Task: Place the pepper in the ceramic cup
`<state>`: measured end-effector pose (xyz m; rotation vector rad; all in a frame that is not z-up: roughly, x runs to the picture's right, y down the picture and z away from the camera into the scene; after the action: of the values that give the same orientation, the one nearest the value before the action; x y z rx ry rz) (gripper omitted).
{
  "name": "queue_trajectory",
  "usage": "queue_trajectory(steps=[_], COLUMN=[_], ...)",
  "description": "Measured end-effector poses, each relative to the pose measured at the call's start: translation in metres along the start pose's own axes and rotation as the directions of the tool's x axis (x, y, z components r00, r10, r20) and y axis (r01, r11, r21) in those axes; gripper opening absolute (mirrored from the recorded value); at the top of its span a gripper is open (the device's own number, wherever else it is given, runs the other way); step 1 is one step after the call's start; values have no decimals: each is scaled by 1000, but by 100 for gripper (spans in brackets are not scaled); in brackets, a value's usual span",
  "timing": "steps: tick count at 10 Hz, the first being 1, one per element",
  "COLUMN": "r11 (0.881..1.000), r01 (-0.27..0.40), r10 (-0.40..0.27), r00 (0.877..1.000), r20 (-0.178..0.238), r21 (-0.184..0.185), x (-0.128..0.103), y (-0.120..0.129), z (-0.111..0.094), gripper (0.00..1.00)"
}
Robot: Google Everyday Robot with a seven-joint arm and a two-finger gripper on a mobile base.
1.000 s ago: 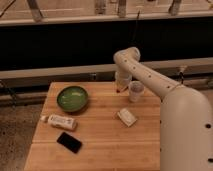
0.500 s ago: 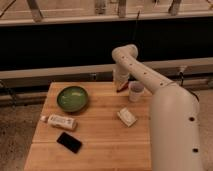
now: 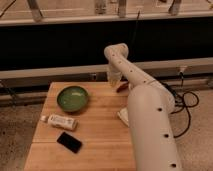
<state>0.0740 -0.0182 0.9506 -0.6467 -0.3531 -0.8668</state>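
My gripper [image 3: 114, 80] hangs at the end of the white arm over the back edge of the wooden table [image 3: 95, 150], right of the green bowl. A small dark-red thing, the pepper [image 3: 121, 88], shows just below and right of the gripper, against the arm's edge. The gripper is open and does not hold it. The ceramic cup is hidden behind the arm's thick foreground link.
A wide green bowl [image 3: 72, 98] sits at the table's back left. A white tube [image 3: 61, 121] and a black phone [image 3: 69, 142] lie in front of it. A white packet [image 3: 122, 116] peeks out beside the arm. Cables [image 3: 186, 102] lie on the floor at the right.
The arm has swung closer and to the left, so its big link now covers the cup and most of the white packet. The gripper stays near the table's back edge.
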Motion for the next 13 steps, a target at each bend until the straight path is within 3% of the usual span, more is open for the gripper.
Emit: queue_trajectory(steps=[2,6,13], r11=[996,981,977], r01=[-90,-195,-213], r10=[90,195,213], r00=[996,981,977], r20=[-10,-13,-2], r21=[-11,-19,-28], x=[24,41,55], y=[15,26,28], z=[8,25,47], gripper=[80,80,80])
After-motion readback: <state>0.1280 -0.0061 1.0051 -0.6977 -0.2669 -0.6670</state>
